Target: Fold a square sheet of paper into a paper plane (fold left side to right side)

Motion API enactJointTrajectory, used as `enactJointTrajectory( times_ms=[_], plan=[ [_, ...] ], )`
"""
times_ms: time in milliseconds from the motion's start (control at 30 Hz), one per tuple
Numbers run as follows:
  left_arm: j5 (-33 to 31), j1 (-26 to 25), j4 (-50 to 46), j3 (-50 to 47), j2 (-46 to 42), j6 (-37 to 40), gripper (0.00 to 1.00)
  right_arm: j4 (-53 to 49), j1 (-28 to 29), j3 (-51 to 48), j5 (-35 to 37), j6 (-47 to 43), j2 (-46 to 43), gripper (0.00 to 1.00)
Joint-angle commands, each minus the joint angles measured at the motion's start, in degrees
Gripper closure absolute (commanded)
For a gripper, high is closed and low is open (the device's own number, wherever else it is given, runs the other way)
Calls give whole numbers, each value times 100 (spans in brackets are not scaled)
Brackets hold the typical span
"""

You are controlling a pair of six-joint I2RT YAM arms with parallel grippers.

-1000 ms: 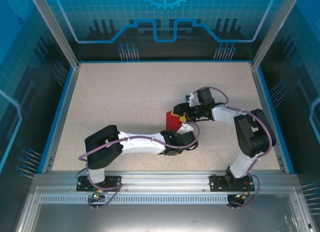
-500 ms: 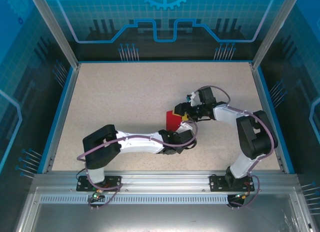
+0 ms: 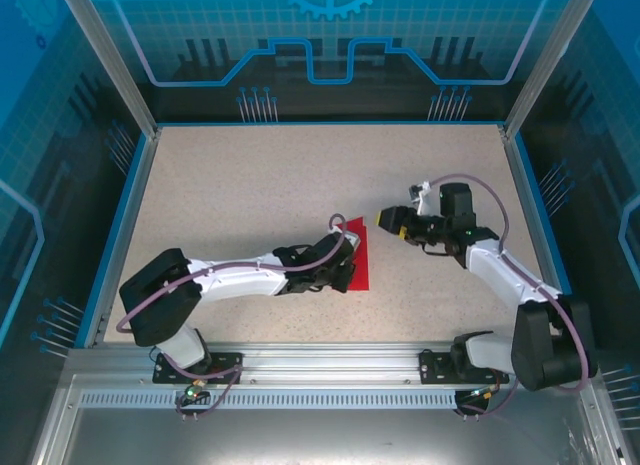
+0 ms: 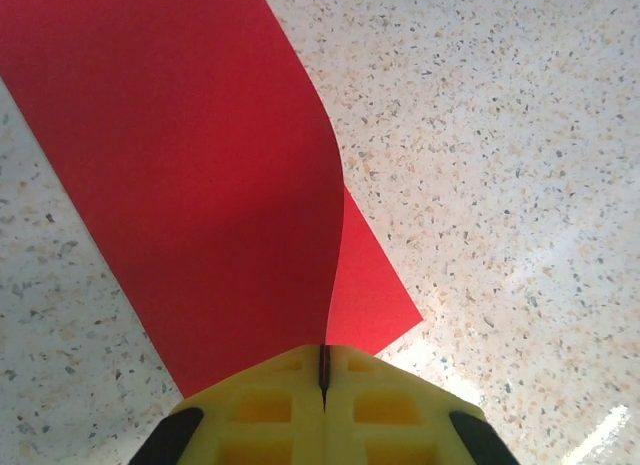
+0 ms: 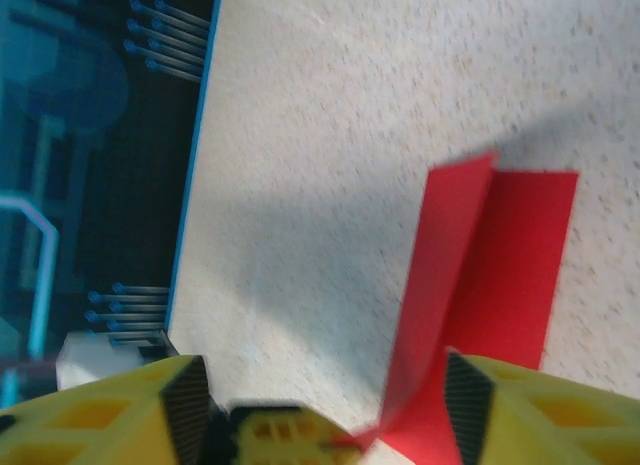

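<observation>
The red sheet of paper (image 3: 360, 265) is laid near the middle of the bench (image 3: 230, 185), partly folded. One edge is pinched and lifted by the closed left gripper (image 4: 323, 375). The right gripper (image 3: 393, 223) is held open just beside it.

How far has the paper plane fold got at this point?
Done: the square sheet of paper is already doubled over, red layer over red layer. In hand: the left gripper has its fingers shut on the upper layer's edge, which bows up, uncreased. The right gripper stands open, off to the paper's right. Left: flatten this crease, then the later folds; no dart shape shows.
</observation>
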Motion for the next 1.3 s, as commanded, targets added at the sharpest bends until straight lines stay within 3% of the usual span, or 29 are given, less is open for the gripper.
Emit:
enactJointTrajectory(
  times_ms=[0, 100, 167, 367, 733, 1267],
  plan=[
    [937, 259, 468, -207, -207, -123, 100, -193, 109, -495, -48, -147, -149, 52],
    [1218, 444, 469, -287, -225, -92, 100, -53, 434, -888, 173, -89, -86, 76],
    [1339, 530, 462, -323, -244, -66, 100, 212, 724, -1106, 376, 46, 32, 85],
    [1524, 724, 252, -254, -215, 78, 100, 575, 1486, -1183, 902, 150, 651, 99],
    [1483, 856, -171, 49, 91, 341, 100, 142, 1887, -805, 1522, 43, 1361, 100],
    [1547, 1147, -536, 496, 654, 821, 100, -596, 1915, -585, 1667, -340, 1533, 100]
  ],
)
